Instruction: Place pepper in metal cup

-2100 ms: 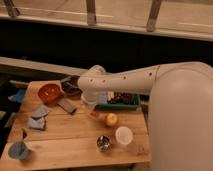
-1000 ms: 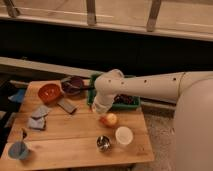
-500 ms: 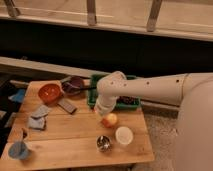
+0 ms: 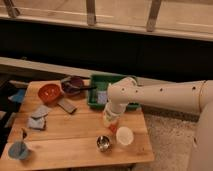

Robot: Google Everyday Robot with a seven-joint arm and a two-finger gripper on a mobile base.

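**Lining up the end effector over the metal cup**

We read the end effector [image 4: 112, 122] as hanging tip-down over the right-hand middle of the bench [image 4: 65, 131], just in front of the green tray [image 4: 99, 80]. Its fingers are drawn fully together. At its lower tip we see a small orange-red patch, which we take to be the pepper [image 4: 114, 128]. It touches the tip or lies right under it. We cannot tell whether it is pinched between the fingers or merely resting on the wood beneath them. Too little of it shows for us to judge which way its long axis runs.

The relation that matters is short and simple. The metal cup [image 4: 103, 143] stands near the front edge of the bench, close to the tip, toward the camera and slightly to the image-left. The white cup [image 4: 124, 136] sits just beside it on the image-right, about as near to the tip. In our judgement, if the pepper is in hand, the coming move is a small carry toward the front edge. It must lean image-left to clear the white cup, because the metal cup's mouth is the smaller target.
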